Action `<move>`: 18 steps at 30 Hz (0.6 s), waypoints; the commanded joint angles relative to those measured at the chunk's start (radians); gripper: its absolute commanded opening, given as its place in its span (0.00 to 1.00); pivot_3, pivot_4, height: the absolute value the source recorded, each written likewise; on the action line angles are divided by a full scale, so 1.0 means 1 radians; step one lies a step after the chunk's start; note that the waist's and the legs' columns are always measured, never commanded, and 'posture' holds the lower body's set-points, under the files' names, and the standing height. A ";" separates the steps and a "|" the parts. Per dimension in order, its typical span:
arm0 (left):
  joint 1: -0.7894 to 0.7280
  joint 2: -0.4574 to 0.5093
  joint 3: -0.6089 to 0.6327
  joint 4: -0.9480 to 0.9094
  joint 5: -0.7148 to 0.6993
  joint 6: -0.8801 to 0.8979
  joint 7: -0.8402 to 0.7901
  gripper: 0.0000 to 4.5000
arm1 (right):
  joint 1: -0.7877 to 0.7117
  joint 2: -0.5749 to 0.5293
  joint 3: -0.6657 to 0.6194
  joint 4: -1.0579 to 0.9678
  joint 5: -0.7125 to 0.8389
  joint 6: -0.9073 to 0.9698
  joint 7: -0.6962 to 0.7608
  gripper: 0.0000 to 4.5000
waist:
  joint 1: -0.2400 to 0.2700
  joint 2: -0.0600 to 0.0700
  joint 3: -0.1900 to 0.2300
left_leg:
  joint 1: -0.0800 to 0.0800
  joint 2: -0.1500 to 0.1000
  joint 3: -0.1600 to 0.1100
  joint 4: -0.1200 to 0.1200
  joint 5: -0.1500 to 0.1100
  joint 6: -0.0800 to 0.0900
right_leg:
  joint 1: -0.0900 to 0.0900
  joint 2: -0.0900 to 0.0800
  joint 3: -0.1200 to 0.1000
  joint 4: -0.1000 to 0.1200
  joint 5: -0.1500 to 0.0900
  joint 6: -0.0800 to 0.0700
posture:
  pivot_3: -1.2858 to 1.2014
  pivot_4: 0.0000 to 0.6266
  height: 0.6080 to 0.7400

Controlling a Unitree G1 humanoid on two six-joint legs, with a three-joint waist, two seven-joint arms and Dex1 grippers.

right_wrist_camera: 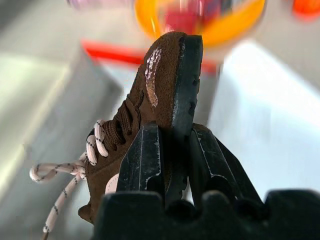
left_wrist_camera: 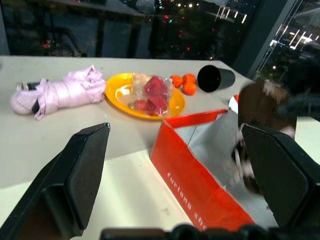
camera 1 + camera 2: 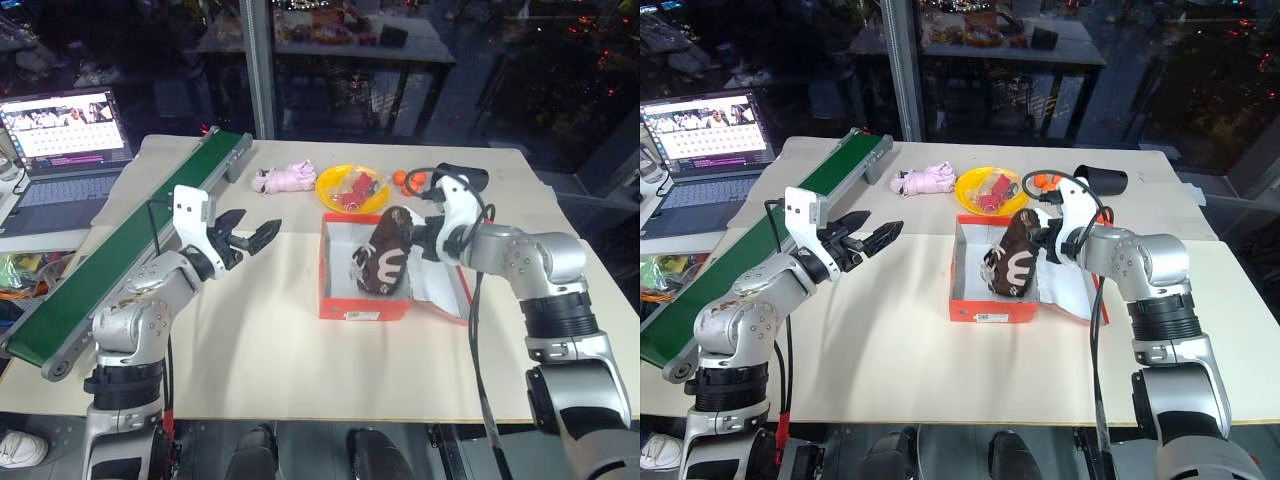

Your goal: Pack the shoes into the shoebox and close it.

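Shoe: matt brown suede, ridged rubber sole. Shoebox: smooth orange-red cardboard.

Shoebox red side: white lettering, partly readable "furlong"; rest cut off.

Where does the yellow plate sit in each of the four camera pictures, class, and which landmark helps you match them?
Left eye view: yellow plate behind the shoebox, mid-table.
Right eye view: plate again just beyond the box.
Left wrist view: plate past the box's red corner.
Right wrist view: blurred yellow rim beyond the held shoe.
Shared landmark: the shoebox.
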 commanded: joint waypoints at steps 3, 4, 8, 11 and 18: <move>0.066 -0.036 0.009 -0.095 -0.001 -0.026 0.043 1.00 | -0.006 -0.078 0.081 -0.025 -0.088 0.057 0.138 0.06 | 0.002 0.000 0.000 | 0.000 0.000 0.000 0.000 0.000 0.000 | 0.000 0.000 0.000 0.000 0.000 0.000 | 0.52 0.24 0.97; 0.077 -0.044 0.008 -0.105 -0.002 -0.025 0.050 1.00 | -0.009 -0.087 0.095 -0.019 -0.102 0.058 0.159 0.06 | 0.003 0.000 0.000 | 0.000 0.000 0.000 0.000 0.000 0.000 | 0.000 0.000 0.000 0.000 0.000 0.000 | 0.52 0.24 0.97; 0.135 -0.079 0.005 -0.158 -0.002 -0.024 0.088 1.00 | -0.040 -0.101 0.195 0.046 -0.189 0.014 0.271 0.06 | 0.008 0.000 0.000 | 0.000 0.000 0.000 0.001 0.000 0.000 | 0.001 0.000 0.000 0.000 0.000 0.000 | 0.52 0.24 0.97; 0.156 -0.088 0.000 -0.183 0.005 -0.021 0.106 1.00 | -0.058 -0.048 0.233 0.148 -0.256 -0.055 0.312 0.06 | 0.013 -0.001 -0.001 | 0.002 0.000 0.000 0.002 0.000 0.000 | 0.002 0.000 0.000 0.000 0.000 0.000 | 0.52 0.24 0.97; 0.175 -0.075 0.013 -0.228 0.002 -0.005 0.130 1.00 | -0.152 0.099 0.235 0.450 -0.413 -0.277 0.359 0.65 | 0.019 -0.004 -0.003 | 0.006 0.000 0.000 0.002 0.000 0.000 | 0.007 0.000 -0.001 -0.001 0.000 0.000 | 0.52 0.24 0.97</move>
